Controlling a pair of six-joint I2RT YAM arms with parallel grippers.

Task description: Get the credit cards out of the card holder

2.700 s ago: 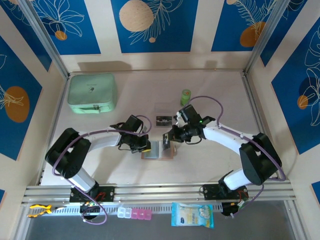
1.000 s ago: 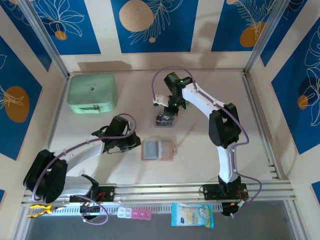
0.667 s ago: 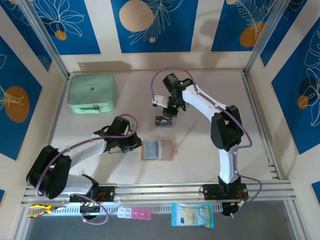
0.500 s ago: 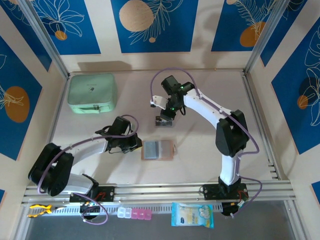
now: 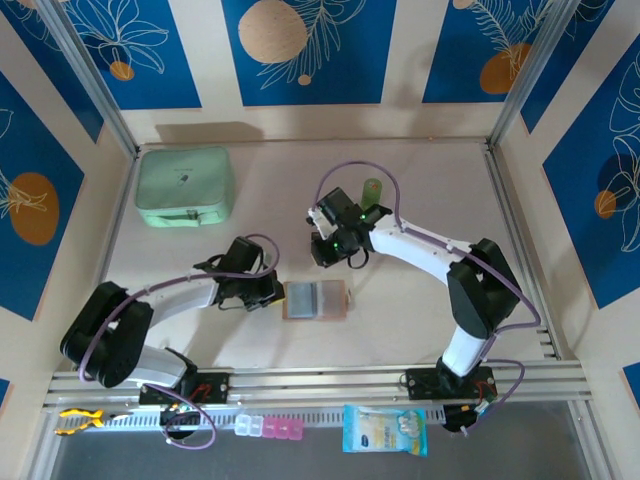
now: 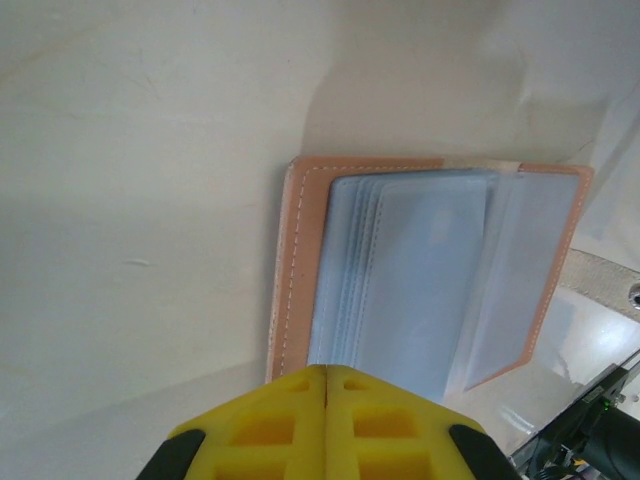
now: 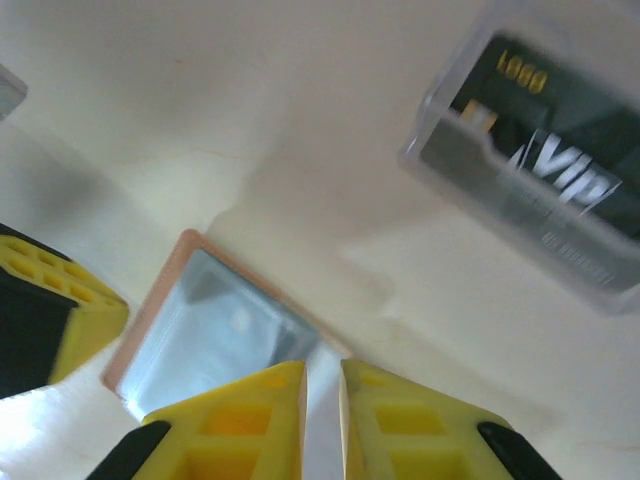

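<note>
The card holder (image 5: 316, 299) lies open and flat mid-table, its tan rim framing grey-blue pocket panels (image 6: 420, 280). No credit cards show in those pockets. My left gripper (image 5: 274, 293) is shut, its yellow tips (image 6: 326, 370) hovering at the holder's left edge, with nothing between them. My right gripper (image 5: 323, 258) hangs just behind the holder. Its fingers (image 7: 322, 365) stand a narrow gap apart over the holder's (image 7: 200, 320) far corner, and I see nothing gripped. A dark credit card printed VIP (image 7: 545, 165) lies in a clear plastic box (image 7: 440, 150) nearby.
A mint-green zip pouch (image 5: 185, 186) sits at the back left. A small green bottle (image 5: 371, 190) stands behind the right arm. On the front rail are a pill box (image 5: 268, 428) and a blue packet (image 5: 385, 430). Frame posts bound both sides.
The right gripper has come forward from over the clear box toward the card holder. The left gripper has edged right to the holder's left rim and closed fully.
</note>
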